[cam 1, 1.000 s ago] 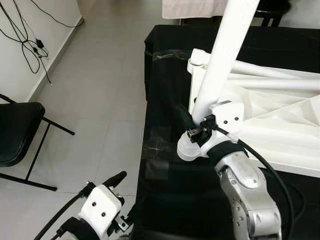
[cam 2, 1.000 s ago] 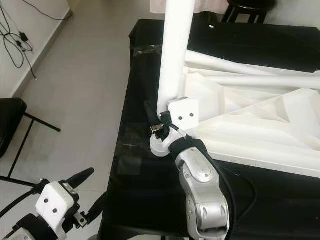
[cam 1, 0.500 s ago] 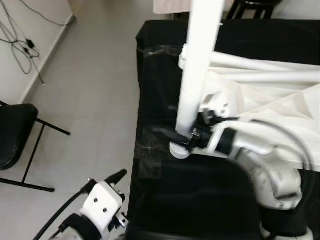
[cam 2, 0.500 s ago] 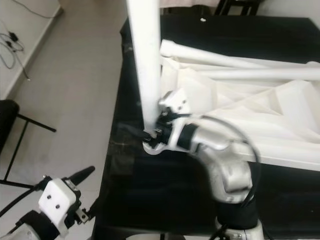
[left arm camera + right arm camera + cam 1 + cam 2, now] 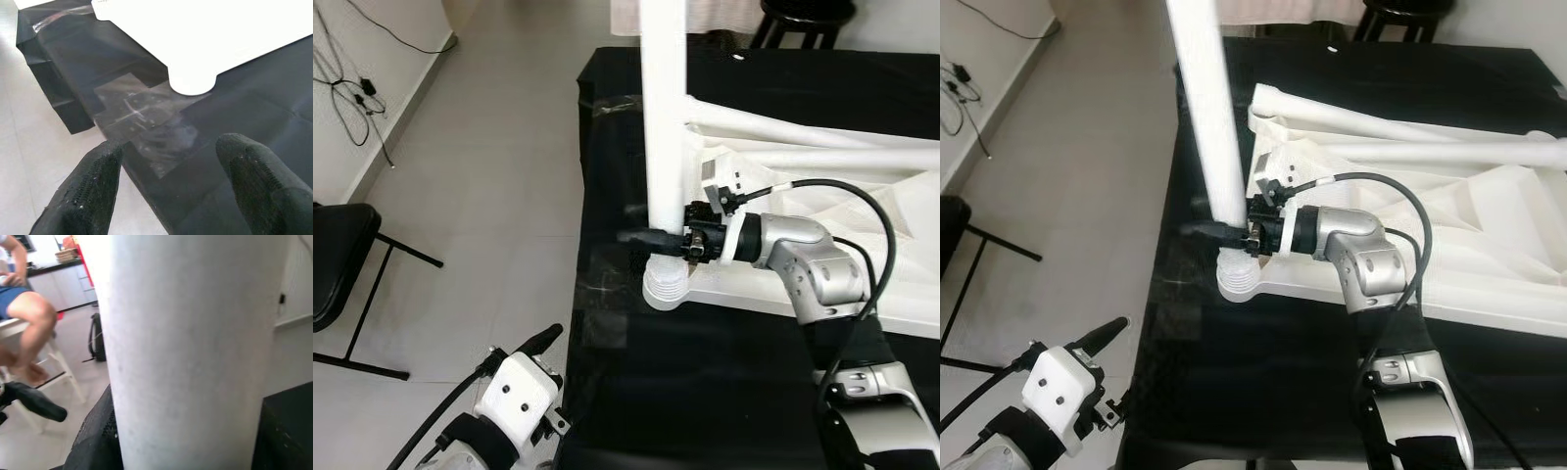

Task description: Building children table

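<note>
A long white table leg stands upright, and my right gripper is shut on it just above its ribbed lower end. That end sits at the near left corner of the upturned white tabletop, which lies on a black-covered table. In the right wrist view the leg is clamped between the black fingers. Two more white legs lie across the tabletop. My left gripper hangs open and holds nothing, low beside the table's near left corner, its fingers wide apart.
A black folding chair stands on the grey floor to the left, and cables hang along the wall. A dark stool is behind the table. A person sits on a white chair in the right wrist view. Tape patches mark the cloth.
My right arm has swung the leg from leaning right to upright, the forearm now reaching in from the right. The camera shifted a little. The left arm stayed put.
</note>
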You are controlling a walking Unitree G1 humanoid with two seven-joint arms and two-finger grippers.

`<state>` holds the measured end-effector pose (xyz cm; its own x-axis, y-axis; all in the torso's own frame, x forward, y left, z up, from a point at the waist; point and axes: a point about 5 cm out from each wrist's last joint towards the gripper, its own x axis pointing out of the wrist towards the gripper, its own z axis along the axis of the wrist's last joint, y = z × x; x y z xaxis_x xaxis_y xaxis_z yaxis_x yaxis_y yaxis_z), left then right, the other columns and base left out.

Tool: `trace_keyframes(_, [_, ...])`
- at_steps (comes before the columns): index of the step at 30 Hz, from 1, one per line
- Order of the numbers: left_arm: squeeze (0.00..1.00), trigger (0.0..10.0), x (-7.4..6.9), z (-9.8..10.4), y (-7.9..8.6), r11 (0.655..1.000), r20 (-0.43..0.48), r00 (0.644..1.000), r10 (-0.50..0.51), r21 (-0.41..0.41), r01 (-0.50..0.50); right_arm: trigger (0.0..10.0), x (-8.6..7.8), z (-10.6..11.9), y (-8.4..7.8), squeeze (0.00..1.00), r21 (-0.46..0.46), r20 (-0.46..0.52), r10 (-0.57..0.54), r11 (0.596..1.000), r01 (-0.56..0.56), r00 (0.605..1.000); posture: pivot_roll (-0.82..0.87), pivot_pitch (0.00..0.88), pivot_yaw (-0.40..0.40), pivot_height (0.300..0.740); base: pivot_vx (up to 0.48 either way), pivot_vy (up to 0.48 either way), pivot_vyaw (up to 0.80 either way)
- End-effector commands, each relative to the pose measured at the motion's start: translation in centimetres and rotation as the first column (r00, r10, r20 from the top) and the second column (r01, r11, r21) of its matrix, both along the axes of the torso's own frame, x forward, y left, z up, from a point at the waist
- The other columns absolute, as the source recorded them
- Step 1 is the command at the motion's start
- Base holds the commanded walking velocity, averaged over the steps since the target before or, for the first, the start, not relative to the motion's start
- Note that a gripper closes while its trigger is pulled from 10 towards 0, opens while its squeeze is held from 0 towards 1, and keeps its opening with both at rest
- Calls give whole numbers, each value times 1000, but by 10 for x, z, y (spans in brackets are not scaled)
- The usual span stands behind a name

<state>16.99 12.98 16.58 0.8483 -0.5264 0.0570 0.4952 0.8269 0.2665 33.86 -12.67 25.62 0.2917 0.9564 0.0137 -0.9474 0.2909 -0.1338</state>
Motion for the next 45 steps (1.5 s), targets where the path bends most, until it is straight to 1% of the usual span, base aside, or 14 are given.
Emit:
trace_keyframes(1, [0,10000,-2,-4,-2,1000,-11,1000,-1,-1,1,0,-1,-18,-5,0,0,-51,-71,997,71,996,58,188,-78,740,0,0,0])
trace_keyframes(6, [0,10000,-4,-4,0,1000,-3,1000,20,1,-20,0,-13,-40,-11,0,55,-125,-290,953,299,949,59,186,-86,740,0,0,0])
trace_keyframes(9, [0,10000,-5,-5,4,998,9,999,53,15,-53,0,-49,-62,-6,0,234,-286,-554,751,618,782,56,188,-68,740,0,0,0])
trace_keyframes(11, [0,10000,-5,-5,5,998,12,998,59,22,-59,0,-59,-62,-4,0,267,-295,-559,731,628,775,47,185,-58,740,0,0,0])
trace_keyframes(22, [0,10000,0,-8,12,997,17,998,53,51,-54,0,-72,-80,-18,0,252,-260,-616,700,668,744,52,172,-30,740,0,0,0])
trace_keyframes(33, [0,10000,42,32,30,990,140,980,138,-24,-136,0,-49,-36,-8,0,354,-161,-607,701,619,778,51,132,-27,740,0,0,0])
trace_keyframes(35, [0,10000,52,38,34,982,131,977,171,-107,-157,0,-37,-24,-6,0,428,-208,-559,686,589,803,45,105,-28,740,0,0,0])
trace_keyframes(36, [0,10000,61,43,44,922,61,967,248,-322,-216,0,-22,-8,-11,0,570,-357,-473,573,589,805,49,94,-29,740,0,0,0])
trace_keyframes(38, [0,10000,61,43,44,922,61,967,248,-322,-216,0,-22,-8,-11,0,570,-357,-473,573,589,805,49,94,-29,740,0,0,0])
trace_keyframes(39, [0,10000,67,47,53,811,-18,960,278,-532,-245,0,-10,8,-17,0,679,-449,-356,459,572,819,55,87,-37,740,0,0,0])
trace_keyframes(41, [0,10000,67,47,53,811,-18,960,278,-532,-245,0,-10,8,-17,0,679,-449,-356,459,572,819,55,87,-37,740,0,0,0])
trace_keyframes(42, [0,10000,67,50,57,752,-48,970,240,-622,-217,4000,-5,26,-16,0,743,-424,-271,441,503,864,66,87,-53,740,0,0,0])
trace_keyframes(43, [0,10000,62,47,54,756,-61,980,187,-628,-184,10000,-4,33,-10,0,735,-360,-278,503,454,891,70,91,-56,740,0,0,0])
trace_keyframes(45, [0,10000,58,45,50,780,-61,987,148,-606,-155,10000,-4,34,-5,0,706,-300,-298,570,420,906,70,93,-57,740,0,0,0])
